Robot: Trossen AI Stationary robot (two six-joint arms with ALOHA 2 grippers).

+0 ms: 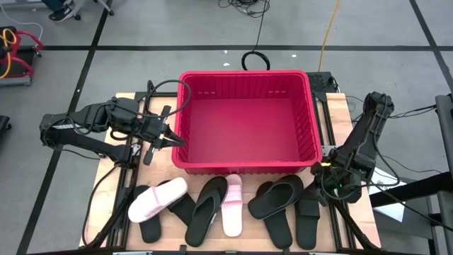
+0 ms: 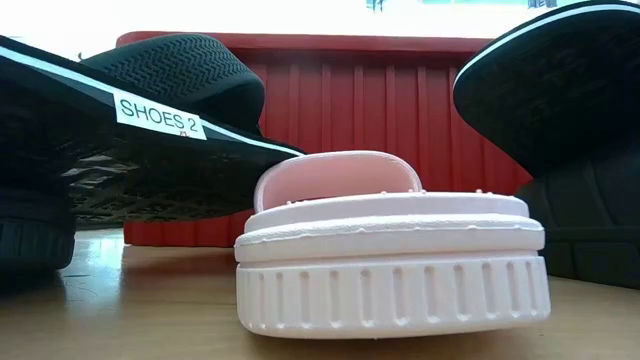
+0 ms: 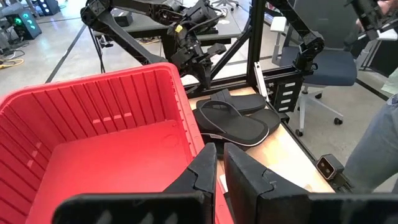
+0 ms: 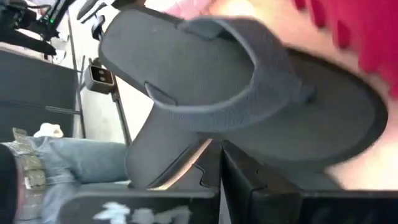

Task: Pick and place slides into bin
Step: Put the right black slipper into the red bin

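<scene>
bin (image 1: pixel 244 117) sits mid-desk (image 1: pixel 338 113), nothing in it yet. all slides lie in a row along the bin's near wall: pink slide (image 1: pixel 157 199) toward the left end, second pink (image 1: pixel 232 204) at middle, black ones between and to the right.

right tool (image 1: pixel 327 185) is low at the right end of that row, just beside the rightmost black slide (image 1: pixel 276 196); its wrist view shows the fingers (image 4: pixel 273 186) nearly together, tips right at the sole edge, gripping nothing. that slide's long axis runs slanted, toe toward the bin's near-right corner, so its toe end lies near the tool.

left tool (image 1: pixel 172 139) hangs at the bin's left wall, fingers (image 3: pixel 202 168) nearly closed, empty, well clear of the row.

judgement: right arm is nearer, first pick is its job.
</scene>
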